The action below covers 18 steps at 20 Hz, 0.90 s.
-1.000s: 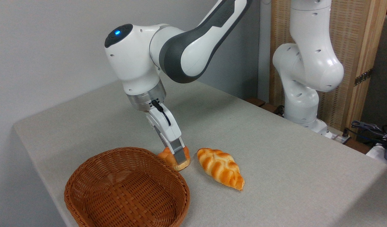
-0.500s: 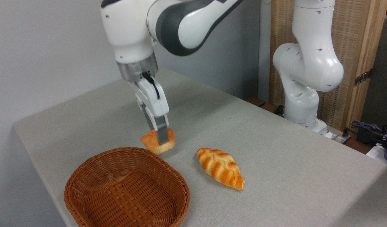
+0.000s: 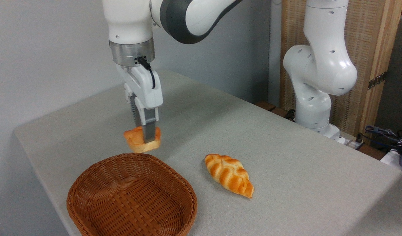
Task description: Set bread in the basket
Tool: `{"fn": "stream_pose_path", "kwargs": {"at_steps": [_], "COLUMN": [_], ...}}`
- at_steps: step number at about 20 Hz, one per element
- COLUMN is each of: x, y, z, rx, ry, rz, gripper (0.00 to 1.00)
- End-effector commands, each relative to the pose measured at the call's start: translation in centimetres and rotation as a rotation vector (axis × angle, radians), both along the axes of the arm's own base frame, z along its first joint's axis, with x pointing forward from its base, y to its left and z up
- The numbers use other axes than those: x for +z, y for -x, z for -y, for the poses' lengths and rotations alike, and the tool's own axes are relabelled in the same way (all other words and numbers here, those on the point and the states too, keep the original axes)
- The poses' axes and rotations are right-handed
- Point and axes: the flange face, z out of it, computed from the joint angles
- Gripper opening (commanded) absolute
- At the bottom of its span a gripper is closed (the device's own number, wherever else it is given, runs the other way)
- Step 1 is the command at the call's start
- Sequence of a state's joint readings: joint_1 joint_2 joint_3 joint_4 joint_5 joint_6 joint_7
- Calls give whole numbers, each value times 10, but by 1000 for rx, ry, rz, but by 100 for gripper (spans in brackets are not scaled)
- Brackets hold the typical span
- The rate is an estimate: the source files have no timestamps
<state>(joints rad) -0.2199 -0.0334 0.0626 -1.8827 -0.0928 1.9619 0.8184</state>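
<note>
Here the bread (image 3: pixel 142 140) is held aloft, pinched in the closed gripper (image 3: pixel 145 140), above the far rim of the basket (image 3: pixel 89 186). It should be carried over the woven hollow, lowered, then released. The knotted bun looks soft; the wicker, stiff and ribbed.

The table (image 3: pixel 286 157) had a light grey cloth-like top. A brown woven basket (image 3: pixel 89 183) sat on it near the front left edge. A long braided orange loaf (image 3: pixel 229 174) lay flat on the table to the right of the basket, a little apart from it, with its pointed end toward the front. The white base of the arm (image 3: pixel 322 126) stood at the far right edge.
</note>
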Motion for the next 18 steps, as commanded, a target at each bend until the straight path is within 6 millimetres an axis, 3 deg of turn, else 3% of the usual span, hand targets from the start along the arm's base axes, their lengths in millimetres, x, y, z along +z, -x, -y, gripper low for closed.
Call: {"fn": "stream_pose_path", "kwargs": {"at_steps": [1,6,18], "x": [-7,-18,-20], "y": [-21,-34,-37], "z": [-13,-18,-18], "rx": [45,65,77], "ry": [19,19,23], "rz": [75,112,124], "gripper": [97,100,100]}}
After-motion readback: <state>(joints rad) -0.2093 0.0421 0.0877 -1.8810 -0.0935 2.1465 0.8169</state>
